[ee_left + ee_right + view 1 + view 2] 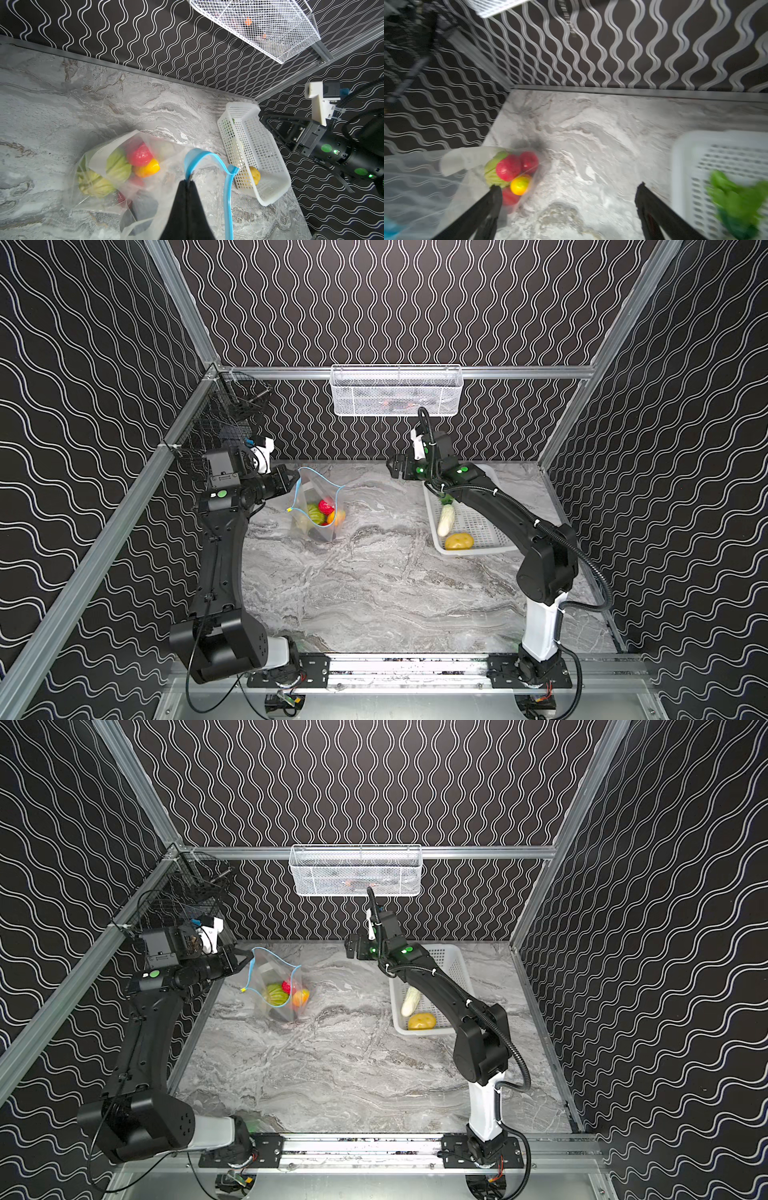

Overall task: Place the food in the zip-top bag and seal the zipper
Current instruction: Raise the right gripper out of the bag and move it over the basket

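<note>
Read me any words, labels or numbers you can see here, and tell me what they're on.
No text can be read anywhere.
White label patch on the zip-top bag: too blurred to tell whether it carries any print.

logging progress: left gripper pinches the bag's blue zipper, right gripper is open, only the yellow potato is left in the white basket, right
Not quite. The white basket holds two pieces, the yellow potato and the white radish, as both top views show. The rest stands: the left gripper pinches the blue zipper, the right gripper is open.
</note>
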Robot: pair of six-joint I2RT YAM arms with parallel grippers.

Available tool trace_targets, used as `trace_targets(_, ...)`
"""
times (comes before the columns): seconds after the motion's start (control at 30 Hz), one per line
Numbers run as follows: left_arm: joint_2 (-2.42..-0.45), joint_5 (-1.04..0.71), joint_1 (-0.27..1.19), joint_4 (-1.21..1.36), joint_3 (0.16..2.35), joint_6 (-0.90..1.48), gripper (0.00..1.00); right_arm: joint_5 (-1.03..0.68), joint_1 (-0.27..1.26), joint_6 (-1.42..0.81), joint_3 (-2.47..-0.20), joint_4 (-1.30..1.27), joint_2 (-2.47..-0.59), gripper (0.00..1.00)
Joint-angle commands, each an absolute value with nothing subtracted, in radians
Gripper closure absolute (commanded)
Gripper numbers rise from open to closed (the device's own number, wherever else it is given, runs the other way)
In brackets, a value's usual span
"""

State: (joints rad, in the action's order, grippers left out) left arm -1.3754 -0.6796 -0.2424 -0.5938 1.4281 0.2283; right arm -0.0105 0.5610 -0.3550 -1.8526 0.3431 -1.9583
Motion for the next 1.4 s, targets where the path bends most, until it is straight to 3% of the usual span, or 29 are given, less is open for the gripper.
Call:
trace_targets(0.0, -1.376, -0.671, -0.245, -0.572, 1.427, 0.217, 1.0, 0.049, 0.55, -0.352, -1.834, 0.402, -1.927, 0.01)
trace_targets(0.4, -1.39, -0.677, -0.245, -0.574, 1.44, 0.207, 1.0, 0.084, 0.505, -0.255, -1.861, 0.625, -1.876, 0.01)
trace_targets(0.77, -1.387, -0.649, -0.245, -0.575, 1.442, 0.229, 1.0, 0.178, 0.447, -0.212, -2.062, 0.97, -1.98, 0.01)
trace_targets(1.37, -1.403, -0.652, -0.245, -0.578, 1.445, 0.247, 1.0, 0.146, 0.405, -0.26, -1.861, 1.045, -1.926, 0.01)
